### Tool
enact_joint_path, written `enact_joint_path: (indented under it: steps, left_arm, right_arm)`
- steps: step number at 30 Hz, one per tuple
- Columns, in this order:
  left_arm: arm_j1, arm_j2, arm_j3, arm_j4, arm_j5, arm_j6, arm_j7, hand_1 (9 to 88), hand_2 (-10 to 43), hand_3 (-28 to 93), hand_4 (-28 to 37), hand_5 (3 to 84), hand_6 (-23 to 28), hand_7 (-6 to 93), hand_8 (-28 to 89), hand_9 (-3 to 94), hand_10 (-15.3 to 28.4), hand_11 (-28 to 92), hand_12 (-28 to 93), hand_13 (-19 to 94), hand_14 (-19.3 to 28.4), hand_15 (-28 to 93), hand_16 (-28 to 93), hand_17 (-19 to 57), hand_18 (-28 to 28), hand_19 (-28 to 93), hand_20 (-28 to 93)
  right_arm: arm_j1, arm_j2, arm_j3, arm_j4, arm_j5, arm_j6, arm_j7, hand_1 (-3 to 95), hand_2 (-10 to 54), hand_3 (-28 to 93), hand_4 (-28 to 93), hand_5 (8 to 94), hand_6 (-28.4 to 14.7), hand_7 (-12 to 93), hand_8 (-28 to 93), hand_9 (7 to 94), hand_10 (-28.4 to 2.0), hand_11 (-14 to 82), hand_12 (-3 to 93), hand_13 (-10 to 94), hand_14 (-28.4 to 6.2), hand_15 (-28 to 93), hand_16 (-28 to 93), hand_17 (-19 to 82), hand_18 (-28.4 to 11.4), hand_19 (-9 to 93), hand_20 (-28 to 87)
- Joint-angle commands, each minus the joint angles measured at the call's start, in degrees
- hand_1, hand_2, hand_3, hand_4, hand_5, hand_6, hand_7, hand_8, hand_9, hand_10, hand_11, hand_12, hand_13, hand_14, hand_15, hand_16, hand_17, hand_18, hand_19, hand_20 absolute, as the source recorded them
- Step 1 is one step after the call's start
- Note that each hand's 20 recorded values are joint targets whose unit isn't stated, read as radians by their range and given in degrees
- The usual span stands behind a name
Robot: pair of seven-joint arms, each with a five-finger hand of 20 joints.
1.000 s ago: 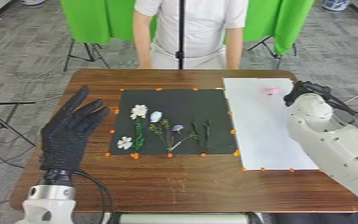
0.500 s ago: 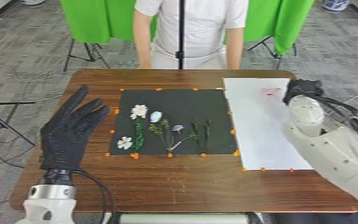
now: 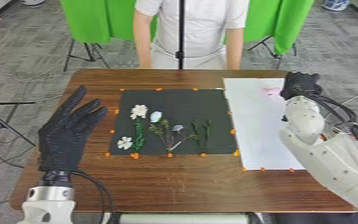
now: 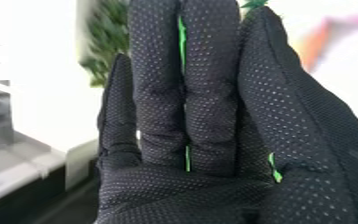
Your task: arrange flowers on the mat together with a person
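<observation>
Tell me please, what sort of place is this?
Probably a robotics lab or test room: green backdrop cloth, a black stand, loose cables across the floor.

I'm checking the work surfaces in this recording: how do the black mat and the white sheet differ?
The black mat is wider than it is deep, while the white sheet is long and narrow. The mat holds several white flowers and green stems; the sheet has a pale pink thing near its far end. Both lie flat on the brown table, with orange marks along their edges.
</observation>
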State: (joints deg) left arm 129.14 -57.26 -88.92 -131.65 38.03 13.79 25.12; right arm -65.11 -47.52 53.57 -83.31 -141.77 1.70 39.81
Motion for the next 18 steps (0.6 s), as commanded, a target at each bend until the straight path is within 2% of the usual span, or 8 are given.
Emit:
enact_joint_path:
  steps: [1,6,7,9,12,16,17,18]
  left_arm:
    - [1.3,0.49,-0.61,-0.66,-0.59,1.12,0.9,21.7,8.9,78,-28.3,35.3,8.5,11.4,-10,36.3,21.1,24,9,28,28.0,49,-11,-6.2,24.5,62,-1]
    - [0.7,0.1,-0.43,-0.48,-0.29,0.61,-0.22,21.7,8.9,78,-28.3,35.2,8.5,11.4,-10,36.4,21.2,24,9,28,28.0,49,-11,-6.3,24.5,62,-1]
    - [0.6,0.32,-0.33,-0.35,-0.41,0.69,0.14,21.7,8.9,78,-28.3,35.3,8.5,11.4,-10,36.4,21.2,24,9,28,28.0,49,-11,-6.3,24.4,62,-1]
    - [-0.2,0.49,-0.07,0.01,-0.51,0.74,-0.17,21.7,8.9,78,-28.3,35.2,8.5,11.4,-10,36.4,21.2,24,9,28,28.0,49,-11,-6.3,24.4,62,-1]
    - [0.7,0.02,-0.49,-0.25,-0.53,0.79,-0.66,21.8,8.9,78,-28.3,35.3,8.6,11.4,-10,36.5,21.2,24,9,28,28.0,49,-11,-6.2,24.4,62,-1]
    - [0.3,-0.17,-0.19,-0.02,-0.46,0.23,-0.81,21.9,8.8,78,-28.3,35.3,8.6,11.5,-10,36.6,21.3,25,9,28,28.0,49,-11,-6.2,24.4,61,-1]
    - [0.3,-0.36,-0.31,-0.01,-0.27,0.22,-1.34,21.9,8.8,78,-28.3,35.4,8.6,11.5,-10,36.6,21.3,25,9,28,28.0,49,-11,-6.2,24.4,61,-1]
    - [0.1,-0.15,-0.26,0.09,-0.45,0.25,-1.05,22.0,8.9,78,-28.3,35.4,8.6,11.5,-10,36.6,21.3,25,9,28,28.0,49,-11,-6.2,24.4,61,-1]
  right_arm:
    - [-2.3,-9.9,1.4,-10.7,-4.6,0.2,-12.3,55.3,-9.5,64,-28,89.7,6.4,12,-3,93.7,-5.3,13.7,23.9,78,-4.4,32,28,18,-13.6,66,10]
    - [-3.7,-14.6,-0.7,-10.8,-5.2,-1.8,-16.8,52.8,-9.5,67,-28,89.1,6.2,12,-3,93.7,-5.8,12.0,24.7,76,-5.3,33,27,17,-13.9,66,9]
    - [-3.6,-14.8,-1.7,-10.9,-5.1,-1.8,-16.7,52.6,-9.5,67,-28,89.2,6.2,12,-3,93.7,-6.0,12.0,24.7,76,-5.5,33,27,17,-14.0,66,9]
    - [-3.8,-14.2,-4.0,-11.0,-4.7,-0.6,-15.7,52.4,-9.5,68,-28,89.1,6.3,12,-3,93.7,-6.2,11.8,24.6,75,-5.7,33,26,16,-14.2,65,9]
    - [-5.4,-15.7,-3.5,-10.8,-6.2,-3.2,-17.5,52.3,-9.5,68,-28,89.0,6.4,12,-3,93.7,-6.3,11.5,24.5,74,-5.7,33,26,16,-14.1,63,8]
    - [-5.5,-14.7,-5.2,-10.4,-7.6,-2.8,-17.1,52.6,-9.5,67,-28,88.8,6.5,11,-3,93.6,-6.4,10.8,24.7,74,-6.0,32,25,16,-14.1,62,8]
    - [-5.7,-14.6,-5.2,-10.3,-7.8,-3.1,-17.0,52.6,-9.5,67,-28,88.7,6.5,11,-3,93.6,-6.3,10.6,24.8,74,-6.0,32,25,15,-14.0,62,8]
    - [-5.2,-13.9,-5.9,-10.4,-6.8,-2.7,-16.0,52.6,-9.5,67,-28,88.6,6.5,11,-3,93.3,-6.4,10.3,24.8,74,-6.0,32,25,15,-14.0,62,8]
